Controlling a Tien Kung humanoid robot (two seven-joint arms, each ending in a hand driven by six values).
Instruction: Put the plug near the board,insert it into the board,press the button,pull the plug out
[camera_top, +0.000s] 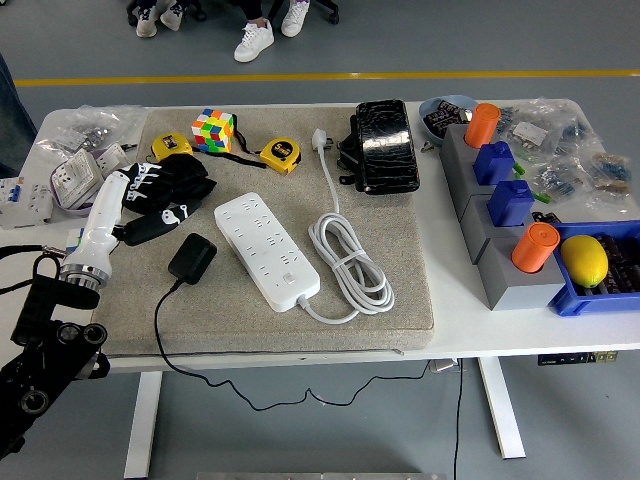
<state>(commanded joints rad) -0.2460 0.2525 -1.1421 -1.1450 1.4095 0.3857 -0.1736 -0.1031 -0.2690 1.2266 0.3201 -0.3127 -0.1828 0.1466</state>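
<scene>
A white power strip (268, 250) lies diagonally on the grey mat (400, 300), its switch (289, 279) near its lower right end. The black plug adapter (190, 258) lies on the mat just left of the strip, and its thin black cable (158, 330) trails down over the table's front edge. My left hand (152, 205) hovers above and to the left of the plug, a short gap away, fingers relaxed and holding nothing. It partly covers a black pouch (185, 175). The right arm does not show.
A coiled white cord (350, 262) lies right of the strip. Behind are a Rubik's cube (214, 130), two yellow tape measures (281, 155), and a black case (382, 145). At right stand grey blocks (505, 275) with orange and blue parts and a blue bin (590, 298) holding a lemon.
</scene>
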